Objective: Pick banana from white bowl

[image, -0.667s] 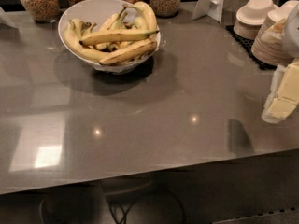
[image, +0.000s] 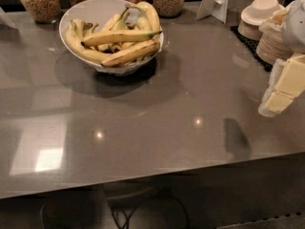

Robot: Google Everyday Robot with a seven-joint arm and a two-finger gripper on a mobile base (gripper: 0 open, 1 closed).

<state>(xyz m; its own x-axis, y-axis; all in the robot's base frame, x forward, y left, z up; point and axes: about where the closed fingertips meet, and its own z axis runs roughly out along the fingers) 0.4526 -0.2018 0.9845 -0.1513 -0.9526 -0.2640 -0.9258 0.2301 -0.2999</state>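
The white bowl stands on the grey table at the back left, holding several bananas. The banana, long, nearly straight and yellow with dark tips, lies across the top of the pile. A shorter banana with heavier brown streaks lies just in front of it. Curved yellow bananas lie behind and to the left. My gripper, cream and white, hangs at the right edge of the view, above the table and far to the right of the bowl. It holds nothing that I can see.
Several glass jars of grains line the back edge. A white card stand is at the back right. Stacked small white dishes sit on a black mat behind my gripper. The table's front edge runs across the bottom.
My gripper has shifted slightly upward at the right edge. The bowl and bananas have not moved.
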